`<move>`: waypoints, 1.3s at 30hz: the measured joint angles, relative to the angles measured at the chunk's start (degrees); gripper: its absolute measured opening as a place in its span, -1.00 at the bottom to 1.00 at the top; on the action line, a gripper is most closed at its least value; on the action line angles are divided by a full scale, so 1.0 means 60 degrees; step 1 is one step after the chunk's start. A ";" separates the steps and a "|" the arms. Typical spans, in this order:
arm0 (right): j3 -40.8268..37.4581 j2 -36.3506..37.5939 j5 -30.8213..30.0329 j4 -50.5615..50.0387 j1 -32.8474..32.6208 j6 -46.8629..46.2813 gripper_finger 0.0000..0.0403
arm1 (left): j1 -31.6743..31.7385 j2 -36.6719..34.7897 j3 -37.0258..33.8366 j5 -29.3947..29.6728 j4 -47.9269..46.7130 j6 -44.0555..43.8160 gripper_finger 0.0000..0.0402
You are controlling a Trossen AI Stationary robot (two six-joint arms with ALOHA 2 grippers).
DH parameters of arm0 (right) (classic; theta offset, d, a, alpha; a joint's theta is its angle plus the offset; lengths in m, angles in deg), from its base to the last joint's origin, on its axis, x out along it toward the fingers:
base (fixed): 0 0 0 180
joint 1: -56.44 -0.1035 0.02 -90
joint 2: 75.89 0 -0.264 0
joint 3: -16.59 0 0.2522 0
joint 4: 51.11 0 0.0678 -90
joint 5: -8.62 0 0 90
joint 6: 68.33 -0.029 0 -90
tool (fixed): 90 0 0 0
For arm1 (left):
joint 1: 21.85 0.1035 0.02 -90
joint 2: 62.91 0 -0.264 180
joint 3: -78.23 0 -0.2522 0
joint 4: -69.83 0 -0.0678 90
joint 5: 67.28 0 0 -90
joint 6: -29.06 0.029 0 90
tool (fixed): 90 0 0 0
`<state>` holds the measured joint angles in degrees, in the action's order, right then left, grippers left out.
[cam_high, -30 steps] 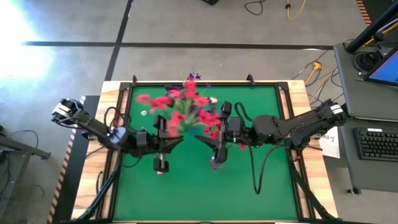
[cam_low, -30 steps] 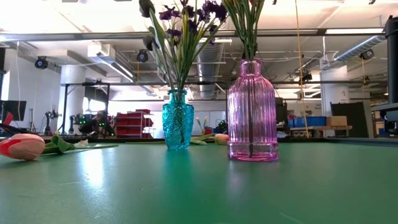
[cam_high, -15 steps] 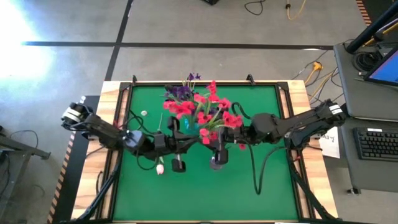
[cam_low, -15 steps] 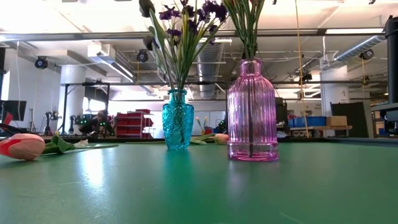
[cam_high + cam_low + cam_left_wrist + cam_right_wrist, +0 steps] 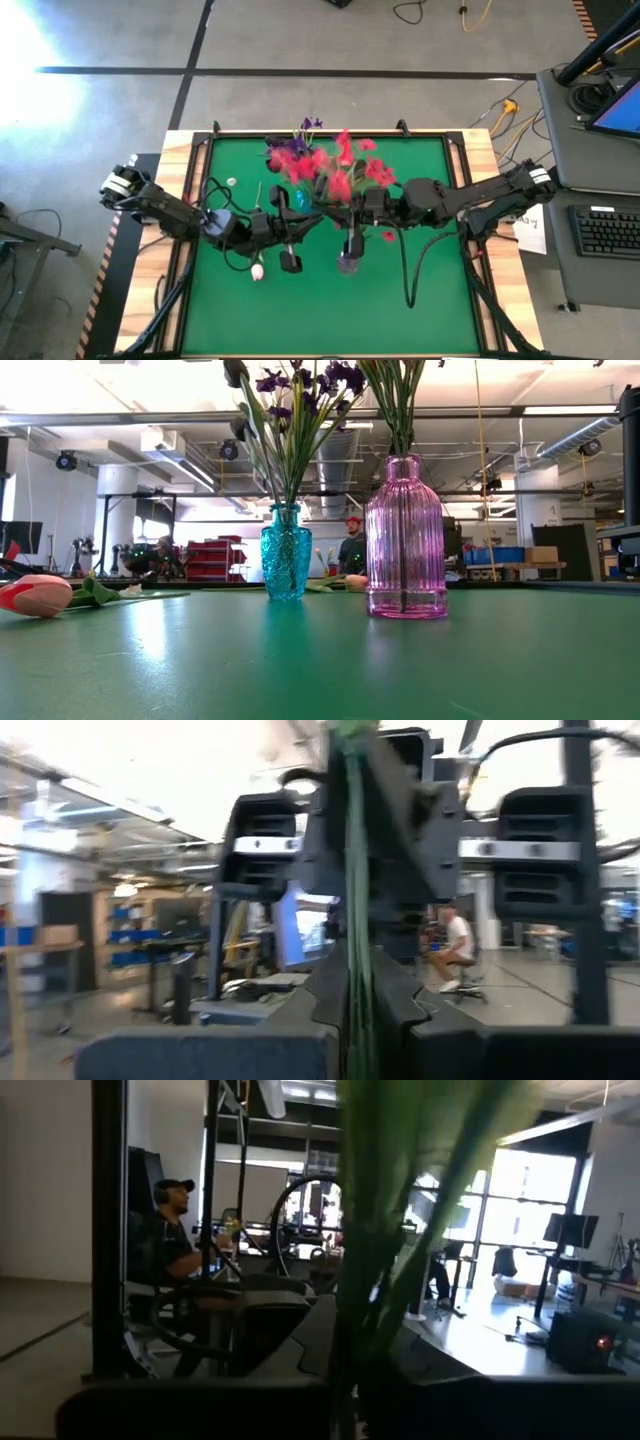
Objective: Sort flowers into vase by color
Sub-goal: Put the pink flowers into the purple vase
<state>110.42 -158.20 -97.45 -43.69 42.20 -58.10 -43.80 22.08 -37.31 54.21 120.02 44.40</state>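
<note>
Red flowers [image 5: 345,170], a bunch of green stems topped by red blossom clusters, are held in the air by the grippers; from above, the blossoms spread just beyond the right gripper [image 5: 352,222], toward the table's far edge. In the right wrist view the green stems [image 5: 385,1230] rise between that gripper's fingers [image 5: 300,1342], which are clenched on them. The pink vase sits directly below the right gripper, its mouth seen from above at [image 5: 347,262].

Purple flowers [image 5: 300,382] stand in the teal vase [image 5: 286,552], which lies between the two grippers and slightly beyond them; at table height it stands just beside the pink vase, apart from it.

The left gripper [image 5: 283,225] hangs beside the teal vase, opposite the right gripper. In the left wrist view a thin green stem [image 5: 356,910] runs upright between its fingers [image 5: 325,990], which are closed on it.

A white-pink tulip [image 5: 257,270] lies on the green table [image 5: 420,300], near the left gripper on the side toward the table's near edge. In the low view a tulip bud [image 5: 35,596] lies flat at the table's edge, well apart from both vases.

A person [image 5: 351,550] shows in the room behind the vases; another, seated, appears in the right wrist view [image 5: 172,1230].
</note>
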 joint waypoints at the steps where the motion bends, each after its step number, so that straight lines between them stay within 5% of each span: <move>1: 0.0000 0.0000 -0.0015 -0.0014 0.0000 -0.0021 -0.90 | -0.0001 -0.0003 0.0000 0.0210 0.0002 0.0000 -0.98; 6: 0.0000 0.0000 -0.0073 -0.0012 0.0011 -0.0017 -0.91 | -0.0045 -0.0071 -0.0015 0.0538 -0.0109 0.0003 -0.82; 10: 0.0002 0.0044 -0.0061 -0.0017 0.0000 0.0069 -0.91 | -0.0194 -0.0413 -0.0018 0.0401 -0.0881 -0.0032 -0.50; 19: 0.0004 0.1174 -0.0017 -0.1729 -0.0039 -0.0269 -0.91 | -0.0342 -0.2494 -0.0025 0.0382 -0.5009 -0.1147 0.26; 26: 0.0011 0.2495 0.2283 -0.4765 -0.0134 -0.2416 -0.91 | -0.0530 -0.3996 -0.0033 0.0386 -0.7510 -0.1437 0.41; 30: -0.0190 0.2706 0.2589 -0.5191 -0.0728 -0.3022 -0.91 | -0.0603 -0.4442 -0.0112 0.0386 -0.8291 -0.1437 0.41; 34: -0.0363 0.2699 0.1878 -0.5159 -0.1664 -0.2938 -0.91 | -0.0601 -0.4728 -0.0157 0.0397 -0.8671 -0.1443 0.41; 39: -0.0972 0.2819 -0.0570 -0.5545 -0.2713 -0.2833 -0.91 | -0.0601 -0.4815 -0.0171 0.0398 -0.9302 -0.1763 0.41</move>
<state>104.59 -141.28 -100.87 -76.96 25.92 -75.10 -47.41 -6.81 -38.34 56.59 64.21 33.82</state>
